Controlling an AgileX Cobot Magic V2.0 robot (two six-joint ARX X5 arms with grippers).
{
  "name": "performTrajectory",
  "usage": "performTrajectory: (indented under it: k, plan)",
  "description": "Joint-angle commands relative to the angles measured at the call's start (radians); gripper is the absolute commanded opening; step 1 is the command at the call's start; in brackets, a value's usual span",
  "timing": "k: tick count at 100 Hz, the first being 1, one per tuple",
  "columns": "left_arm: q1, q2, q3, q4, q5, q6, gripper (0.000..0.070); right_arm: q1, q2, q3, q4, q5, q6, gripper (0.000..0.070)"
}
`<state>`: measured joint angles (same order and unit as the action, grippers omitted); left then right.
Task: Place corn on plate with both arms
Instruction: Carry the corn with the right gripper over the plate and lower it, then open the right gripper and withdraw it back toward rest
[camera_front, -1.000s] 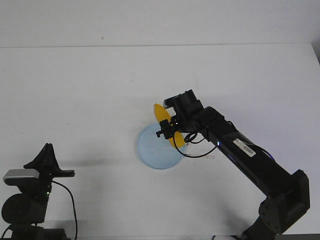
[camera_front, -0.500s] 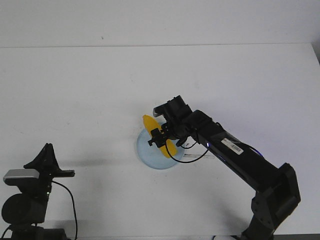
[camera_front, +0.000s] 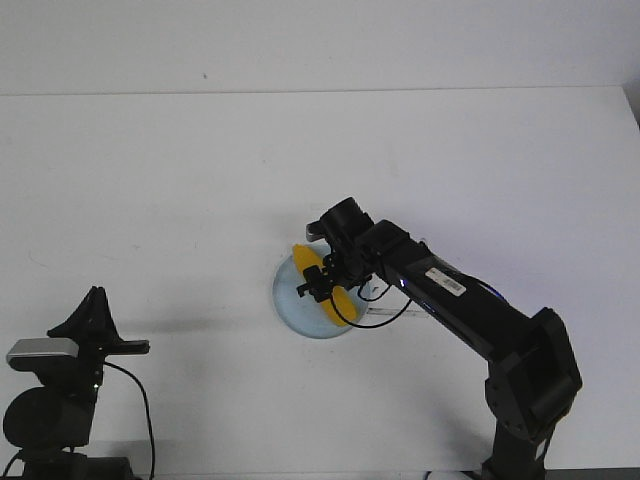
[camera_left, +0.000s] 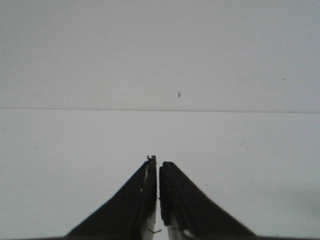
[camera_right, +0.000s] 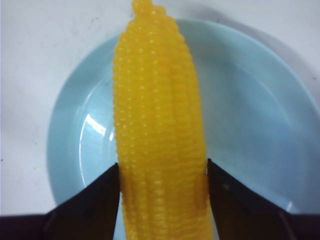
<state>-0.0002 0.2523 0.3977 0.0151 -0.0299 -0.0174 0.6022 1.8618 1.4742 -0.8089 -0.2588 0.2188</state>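
corn (camera_right: 159, 130) gripped (wrist view), over plate (camera_right: 250, 125)

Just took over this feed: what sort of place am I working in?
Likely a lab test bench, not a kitchen: a bare white table against a blank wall, one toy corn held in the right claw over a pale blue plate.

Front view high over the table (camera_front: 150, 180); right wrist view close above plate (camera_right: 260, 110), shared with front.
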Motion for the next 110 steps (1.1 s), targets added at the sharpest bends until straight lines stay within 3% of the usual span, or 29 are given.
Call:
performTrajectory:
  k: [1, 13, 27, 34, 64, 87, 96, 110]
  plan:
    - [0.001, 0.000, 0.007, 0.013, -0.005, 0.006, 0.0002, 0.010, 0.024, 0.012, 0.007, 0.001, 0.016, 0.0254]
    - [0.001, 0.000, 0.007, 0.013, -0.005, 0.006, 0.0002, 0.013, 0.024, 0.012, 0.008, 0.001, 0.016, 0.0267]
    - [0.001, 0.000, 0.007, 0.013, -0.005, 0.006, 0.0002, 0.018, 0.024, 0.012, 0.008, 0.002, 0.016, 0.0391]
    - [0.001, 0.000, 0.007, 0.013, -0.005, 0.006, 0.0001, 0.021, 0.024, 0.012, 0.007, 0.004, 0.016, 0.0415]
    - [0.001, 0.000, 0.007, 0.013, -0.005, 0.006, 0.0002, 0.027, 0.002, 0.013, 0.000, 0.034, 0.015, 0.0428]
    - [0.001, 0.000, 0.007, 0.013, -0.005, 0.006, 0.0002, 0.027, -0.104, 0.013, 0.028, 0.199, -0.066, 0.0423]
    - [0.001, 0.000, 0.007, 0.013, -0.005, 0.006, 0.0002, 0.027, -0.137, 0.012, 0.027, 0.305, -0.088, 0.0363]
    - [0.001, 0.000, 0.007, 0.013, -0.005, 0.006, 0.0002, 0.027, -0.171, 0.012, 0.023, 0.419, -0.109, 0.0048]
